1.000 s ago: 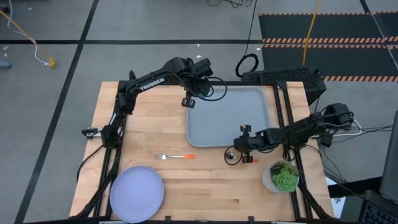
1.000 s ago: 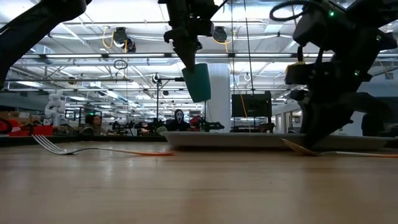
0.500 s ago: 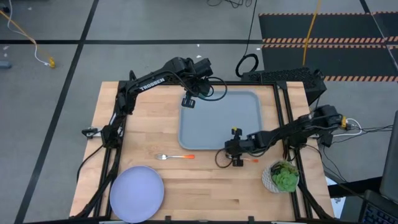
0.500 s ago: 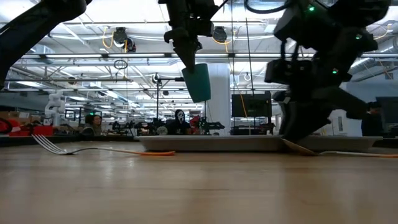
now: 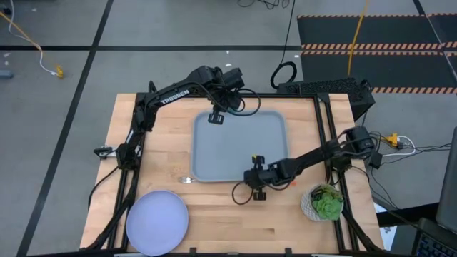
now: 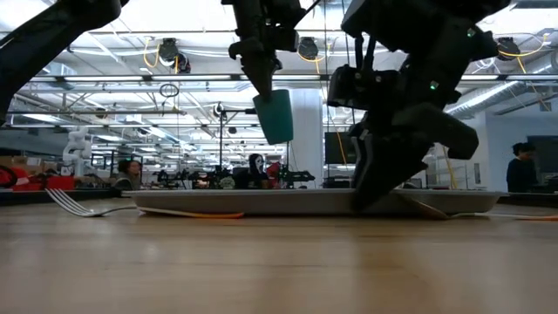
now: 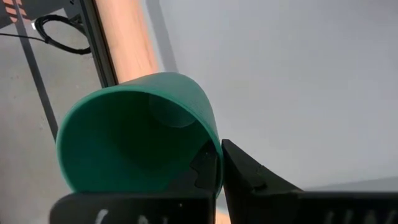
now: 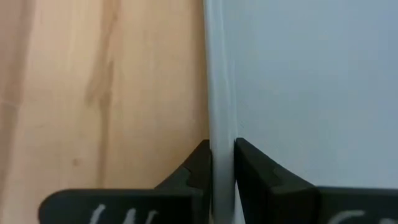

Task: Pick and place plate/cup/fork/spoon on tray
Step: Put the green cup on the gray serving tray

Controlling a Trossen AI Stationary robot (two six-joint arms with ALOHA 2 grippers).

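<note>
The right gripper (image 8: 222, 163) is clamped on the near rim of the tray (image 5: 243, 143), one finger on the wood side and one inside, as its wrist view shows; a pinch on the rim looks like the way to slide the whole tray across the tabletop rather than lift it. In the high view that gripper (image 5: 255, 180) sits low at the tray's near edge, toward its right corner. The left gripper (image 7: 214, 163) holds the cup (image 7: 138, 131) by its wall, one finger inside the rim and one outside, with the cup tipped so its mouth faces the wrist camera. In the low view the cup (image 6: 276, 116) hangs well above the tray's floor, over the far left part of the tray, probably waiting for the tray to be in place before it goes down. The fork (image 6: 83, 208) lies on the table at the tray's near left corner, and from above only its tines (image 5: 187, 180) show beside the tray's edge, so the handle may be under or against the rim and could be pushed along. The spoon cannot be made out for certain. The plate (image 5: 157, 222) rests at the near left corner of the tabletop, well apart from the tray. A white bowl of green leaves (image 5: 325, 202) stands near the right edge, just beside the right arm.
</note>
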